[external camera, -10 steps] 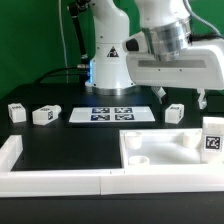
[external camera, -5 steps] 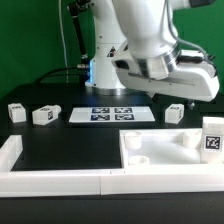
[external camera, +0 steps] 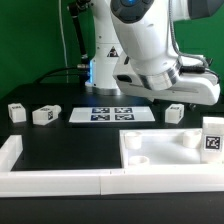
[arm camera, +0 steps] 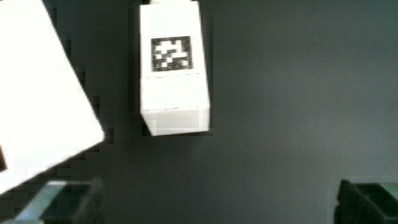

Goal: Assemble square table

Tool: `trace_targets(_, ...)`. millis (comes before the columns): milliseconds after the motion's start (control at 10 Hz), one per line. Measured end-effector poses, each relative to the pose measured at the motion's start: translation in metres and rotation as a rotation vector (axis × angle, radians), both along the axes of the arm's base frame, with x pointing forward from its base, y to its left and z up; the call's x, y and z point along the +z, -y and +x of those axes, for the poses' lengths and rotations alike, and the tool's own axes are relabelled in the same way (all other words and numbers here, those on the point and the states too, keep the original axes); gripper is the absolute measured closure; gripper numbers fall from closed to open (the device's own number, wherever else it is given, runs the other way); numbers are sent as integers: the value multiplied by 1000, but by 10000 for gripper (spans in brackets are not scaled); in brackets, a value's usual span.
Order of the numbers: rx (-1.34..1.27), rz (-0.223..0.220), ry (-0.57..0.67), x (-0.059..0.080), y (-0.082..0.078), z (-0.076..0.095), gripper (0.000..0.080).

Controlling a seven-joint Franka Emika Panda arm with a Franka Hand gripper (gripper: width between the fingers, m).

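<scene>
Now four white legs and one tabletop show; the pincer gapes wide, empty.

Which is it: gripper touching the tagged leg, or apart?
Apart. Wrist view: bare dark table separates the leg from the open gripper.

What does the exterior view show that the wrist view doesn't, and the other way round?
Exterior only: the arm, the square table top, two legs at that view's left, the whole marker board and the border rails. Wrist only: the open jaws' tips, empty, and one leg with its tag close up. Both: the black table and probably that same leg, lying off the marker board's end on the exterior view's right; the wrist view's white edge may be that board.
</scene>
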State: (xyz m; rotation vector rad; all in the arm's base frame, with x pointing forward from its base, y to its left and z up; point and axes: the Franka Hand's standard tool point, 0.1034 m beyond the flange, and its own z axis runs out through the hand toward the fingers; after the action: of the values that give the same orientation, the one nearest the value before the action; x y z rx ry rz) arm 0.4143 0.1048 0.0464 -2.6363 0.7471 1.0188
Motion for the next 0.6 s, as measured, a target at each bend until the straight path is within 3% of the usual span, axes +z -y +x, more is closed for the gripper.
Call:
trace_targets(300, -3, 12, 15, -5, -3, -2, 150)
trace_targets(400, -21, 38, 25, -18, -12, -21, 150)
trace_targets(600, -15, 38, -4, -24, -15, -40, 150)
